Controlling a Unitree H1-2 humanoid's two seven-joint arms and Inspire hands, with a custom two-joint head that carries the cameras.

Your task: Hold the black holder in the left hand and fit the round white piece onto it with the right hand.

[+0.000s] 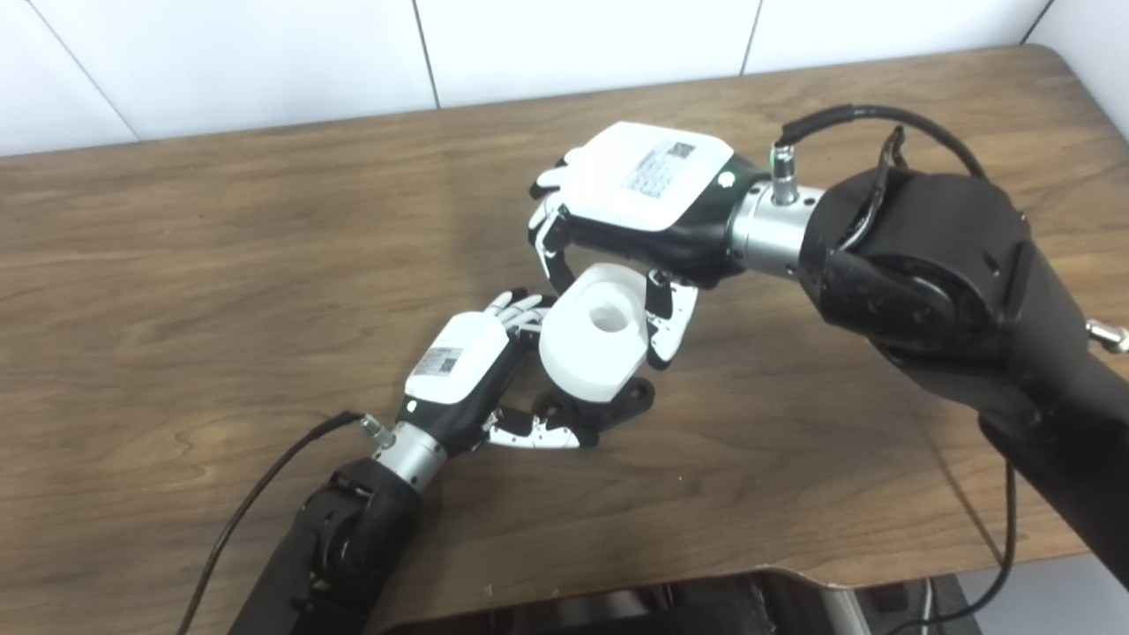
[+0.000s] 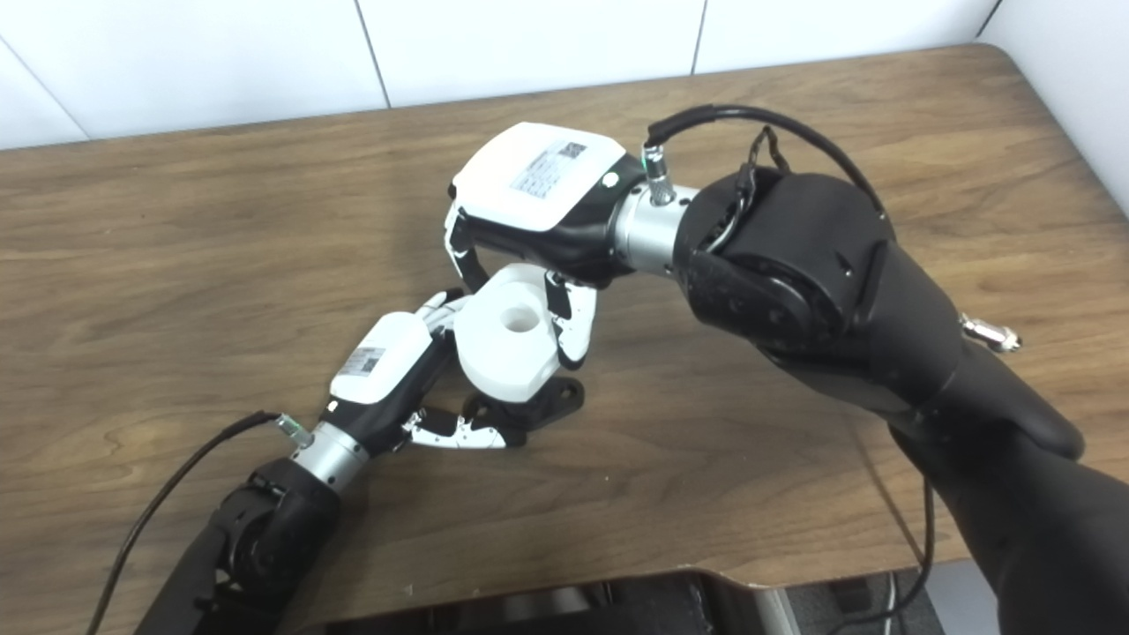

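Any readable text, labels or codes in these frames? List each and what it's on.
Nothing can be quoted.
Right robot hand: sticker on its white back, printed lines plus a square code, too blurred to read.
Left robot hand: smaller sticker with a square code, also too blurred.
Round white piece, black holder, table: no markings visible.

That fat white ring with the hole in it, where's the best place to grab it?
By its curved outer wall, from above, fingers on opposite sides. The round white piece is a thick disc whose centre hole must stay free for the black holder. The right hand grips it so.
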